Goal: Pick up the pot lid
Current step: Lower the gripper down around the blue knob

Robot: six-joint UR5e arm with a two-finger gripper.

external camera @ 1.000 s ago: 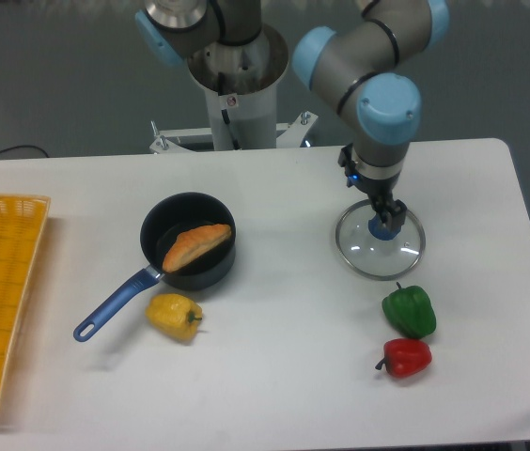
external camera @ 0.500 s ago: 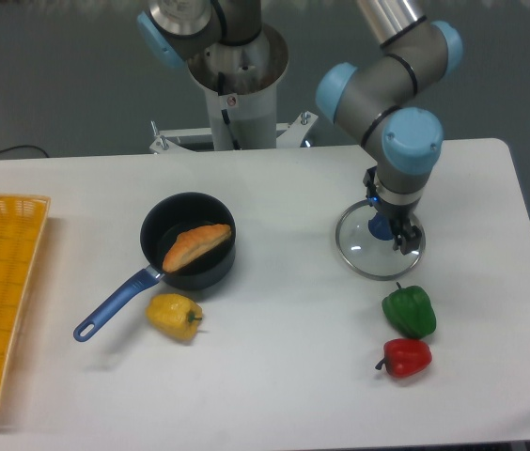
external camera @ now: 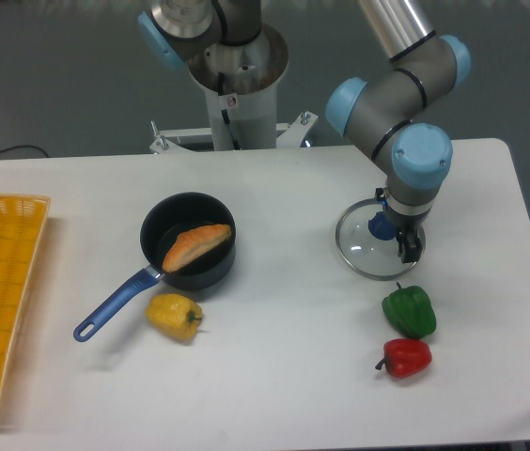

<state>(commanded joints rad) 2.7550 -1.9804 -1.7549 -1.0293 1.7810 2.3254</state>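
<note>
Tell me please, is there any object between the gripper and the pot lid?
Nothing visible stands between them. The gripper is open at the pot lid, fingers apart near its blue knob. The green pepper lies beyond the rim, on the camera side.

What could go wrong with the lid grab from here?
1. Off-centre grip: the open gripper is over the lid, but the blue knob doesn't look centred between its fingers. One could nudge it first, sliding or tipping the lid.
2. Side contact: the green pepper lies right by the lid's rim, so a sliding lid might bump it.
</note>
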